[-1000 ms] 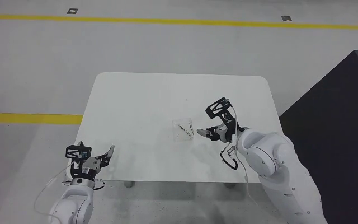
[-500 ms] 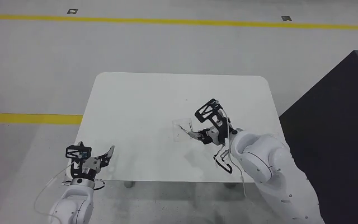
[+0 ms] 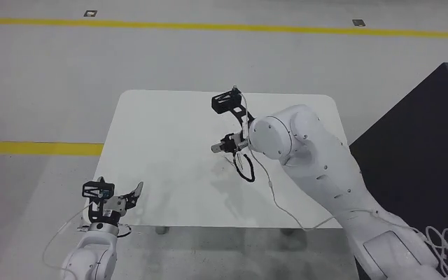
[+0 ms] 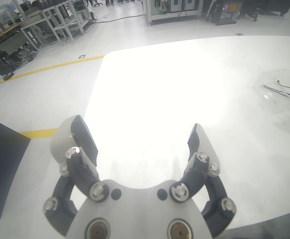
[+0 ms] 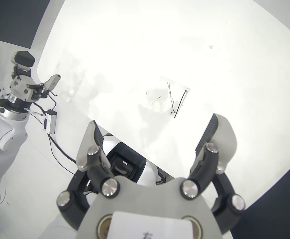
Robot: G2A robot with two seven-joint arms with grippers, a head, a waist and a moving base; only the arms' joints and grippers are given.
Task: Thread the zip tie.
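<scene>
Right claw (image 5: 154, 120) is hovering released, zip tie (image 5: 180, 104) lying below its tips; I'd be descending straight, pinching one end. Left claw (image 4: 136, 122) idling released.

An industrial lab or workshop: metal racks (image 4: 61, 22), equipment cabinets (image 4: 173, 9), floor cables (image 4: 117, 19) and yellow floor lines (image 3: 210, 26).
</scene>
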